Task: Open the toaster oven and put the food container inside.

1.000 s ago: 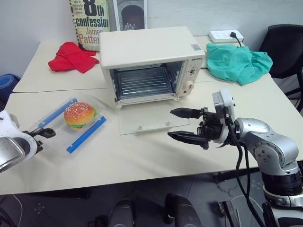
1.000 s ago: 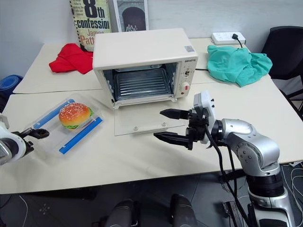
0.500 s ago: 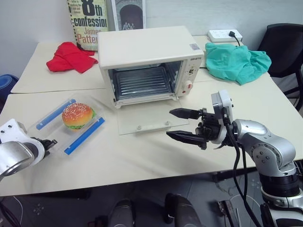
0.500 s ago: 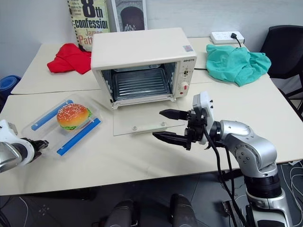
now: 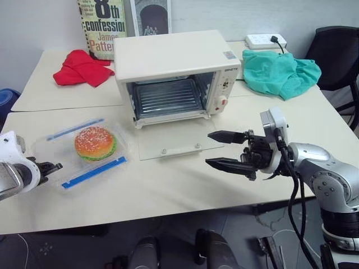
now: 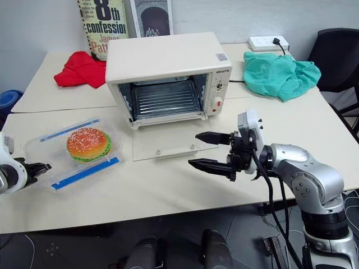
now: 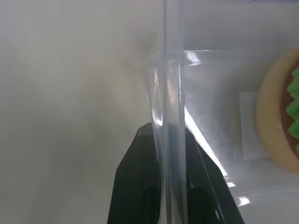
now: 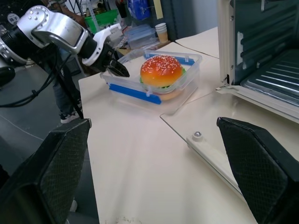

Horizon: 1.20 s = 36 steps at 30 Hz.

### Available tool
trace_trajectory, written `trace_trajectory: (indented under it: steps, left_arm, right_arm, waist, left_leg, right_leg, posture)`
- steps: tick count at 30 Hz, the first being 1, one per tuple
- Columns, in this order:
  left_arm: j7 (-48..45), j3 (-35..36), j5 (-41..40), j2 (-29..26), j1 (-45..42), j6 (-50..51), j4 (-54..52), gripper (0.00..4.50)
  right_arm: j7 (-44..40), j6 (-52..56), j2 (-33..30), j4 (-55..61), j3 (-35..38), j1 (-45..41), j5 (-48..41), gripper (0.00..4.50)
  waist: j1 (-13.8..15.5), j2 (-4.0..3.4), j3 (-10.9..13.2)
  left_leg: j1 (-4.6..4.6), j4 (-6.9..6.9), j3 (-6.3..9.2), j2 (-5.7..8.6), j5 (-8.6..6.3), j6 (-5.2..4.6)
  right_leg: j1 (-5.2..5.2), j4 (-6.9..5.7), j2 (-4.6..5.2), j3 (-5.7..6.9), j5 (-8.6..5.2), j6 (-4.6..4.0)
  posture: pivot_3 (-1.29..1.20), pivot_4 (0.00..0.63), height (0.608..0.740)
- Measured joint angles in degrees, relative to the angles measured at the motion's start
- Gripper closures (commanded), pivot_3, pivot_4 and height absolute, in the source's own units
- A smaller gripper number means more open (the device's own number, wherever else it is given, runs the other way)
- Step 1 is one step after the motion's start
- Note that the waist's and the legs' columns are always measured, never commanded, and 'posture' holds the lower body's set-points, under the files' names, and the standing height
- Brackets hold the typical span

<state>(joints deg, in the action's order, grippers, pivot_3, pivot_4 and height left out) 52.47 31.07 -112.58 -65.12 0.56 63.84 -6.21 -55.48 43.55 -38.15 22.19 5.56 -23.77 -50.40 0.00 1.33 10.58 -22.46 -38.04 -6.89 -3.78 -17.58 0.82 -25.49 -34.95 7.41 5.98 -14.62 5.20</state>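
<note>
The cream-white toaster oven (image 5: pixel 174 61) stands at the middle back of the table. Its glass door (image 5: pixel 174 141) lies flat and open, and the wire rack shows inside. The clear food container (image 5: pixel 66 150), with blue strip clips and a toy hamburger (image 5: pixel 95 143) in it, sits on the table to the left of the door. My left gripper (image 5: pixel 47 166) is shut on the container's near-left rim (image 7: pixel 172 93), with a black finger (image 7: pixel 135 186) on either side of the plastic. To the right of the door my right gripper (image 5: pixel 207 148) hovers open, pointing left, with nothing between its fingers.
A red cloth (image 5: pixel 81 67) lies at the back left and a teal cloth (image 5: pixel 280 70) at the back right. A book (image 5: pixel 104 25) leans behind the oven. A power strip (image 5: pixel 266 40) and a black chair (image 5: pixel 336 56) are at the far right.
My left gripper has closed on the container's rim. The container has swung round, so its long side now lies more across the table. My right gripper stays open and has moved slightly to the right.
</note>
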Motion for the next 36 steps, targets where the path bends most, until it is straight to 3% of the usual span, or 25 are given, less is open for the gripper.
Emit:
trace_trajectory:
  steps: [5,12,20,26,36]
  left_arm:
    - [-9.0,0.36,0.34,-2.17,2.58,2.32,0.11,4.47]
    - [-17.08,1.65,2.86,-7.96,-0.15,2.92,1.59,4.47]
    - [-18.26,-11.47,0.28,-7.26,-11.01,-0.03,-9.33,4.47]
    - [-10.65,-21.72,0.28,1.91,-16.04,-4.32,-11.65,4.47]
    - [9.32,-28.16,0.21,21.09,-27.54,-9.32,-11.64,4.47]
  right_arm:
    - [1.05,-0.93,-0.02,-0.22,0.17,0.22,1.45,0.0]
    - [1.66,-1.05,-0.04,-0.21,1.22,1.59,1.69,0.0]
    - [2.31,-1.06,-0.44,-0.11,2.06,2.37,1.89,0.0]
    - [3.24,-1.05,-0.69,0.7,4.0,3.66,1.39,0.0]
    - [6.25,-0.93,-1.27,7.01,9.35,9.7,-4.26,0.0]
  waist:
    - [-0.08,-0.01,0.02]
    - [0.13,-0.02,0.03]
    - [0.08,-0.03,0.03]
    - [0.09,-0.03,0.05]
    - [1.69,0.01,0.06]
  left_leg:
    - [-0.01,0.04,-0.03,-0.04,0.05,0.3]
    - [-0.03,0.06,-0.15,-0.03,0.01,0.26]
    - [-0.02,0.06,-0.16,-0.02,0.0,0.29]
    - [0.02,0.04,-0.15,-0.02,0.05,0.32]
    - [0.05,-0.23,-0.14,0.12,0.19,0.13]
  right_leg:
    - [-0.03,0.07,-0.07,0.01,-0.03,-0.04]
    - [-0.01,0.18,-0.04,0.03,-0.02,-0.03]
    - [0.0,0.17,-0.04,0.0,-0.01,-0.01]
    - [0.01,0.11,-0.09,-0.04,0.01,0.02]
    - [0.35,0.1,-0.09,-0.07,0.1,0.18]
  posture:
    - [0.0,0.15,0.74]
    - [0.0,0.15,0.74]
    - [0.0,0.15,0.74]
    - [0.0,0.15,0.74]
    - [0.0,0.15,0.74]
